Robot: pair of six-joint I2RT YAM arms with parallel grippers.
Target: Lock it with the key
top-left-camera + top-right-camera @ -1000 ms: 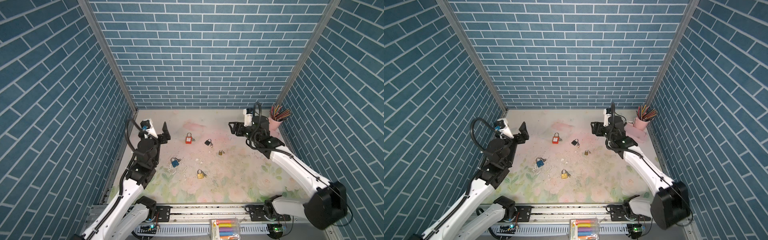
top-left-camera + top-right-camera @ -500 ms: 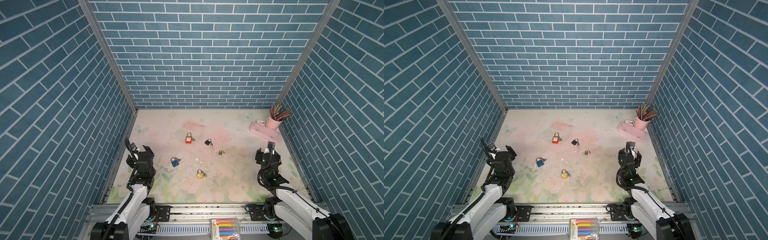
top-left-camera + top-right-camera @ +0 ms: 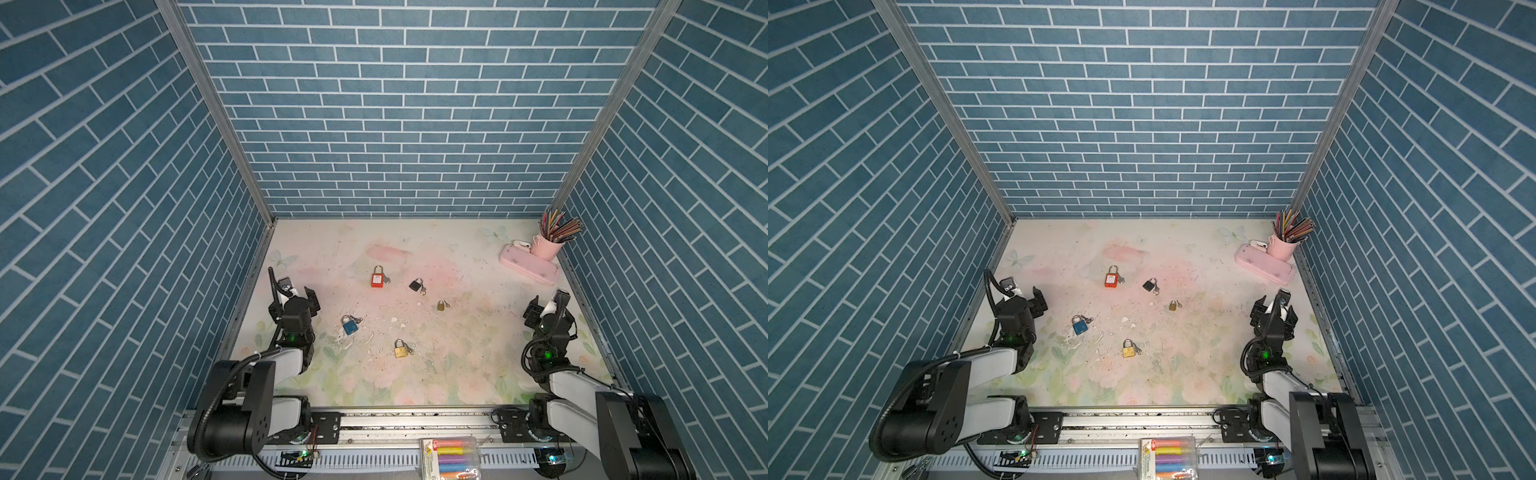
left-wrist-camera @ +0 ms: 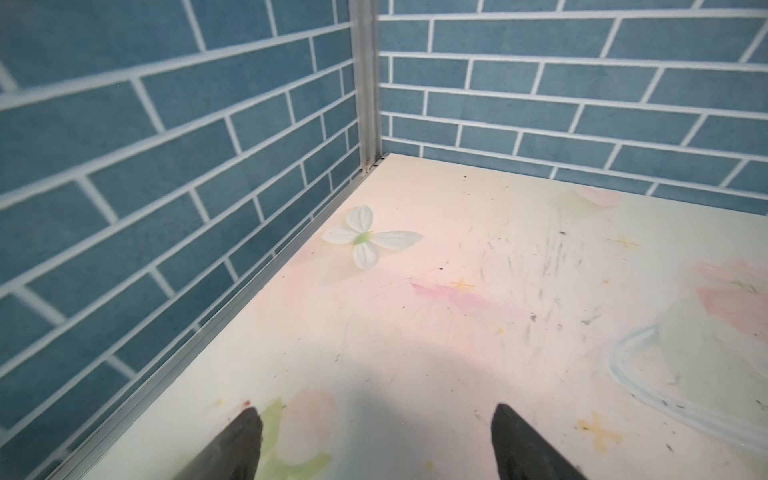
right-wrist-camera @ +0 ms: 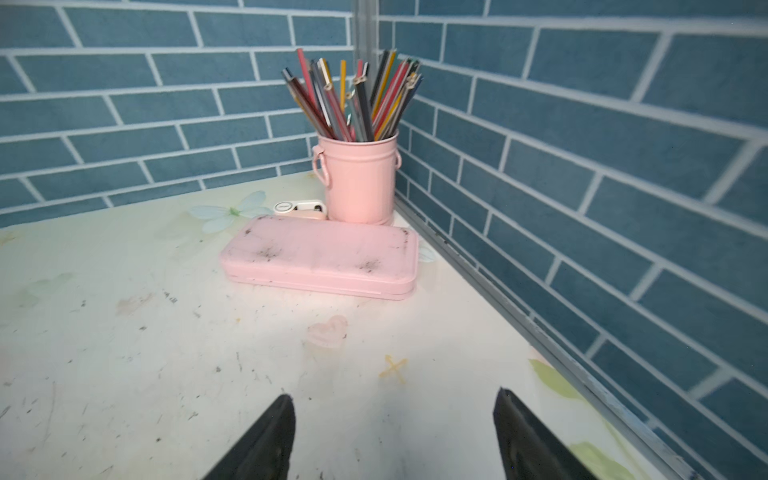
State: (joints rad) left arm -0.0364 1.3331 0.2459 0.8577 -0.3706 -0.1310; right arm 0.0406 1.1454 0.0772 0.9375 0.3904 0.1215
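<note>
Red padlock [image 3: 377, 280], marker pk [image 3: 451, 457] up front, txt illegible

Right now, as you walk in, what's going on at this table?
Nothing is being handled. The left hand and right hand are both open and empty, near the side edges of the table. The red padlock, black padlock, small brass padlock, blue padlock and gold padlock lie untouched in the middle, each with a key by it.
</note>
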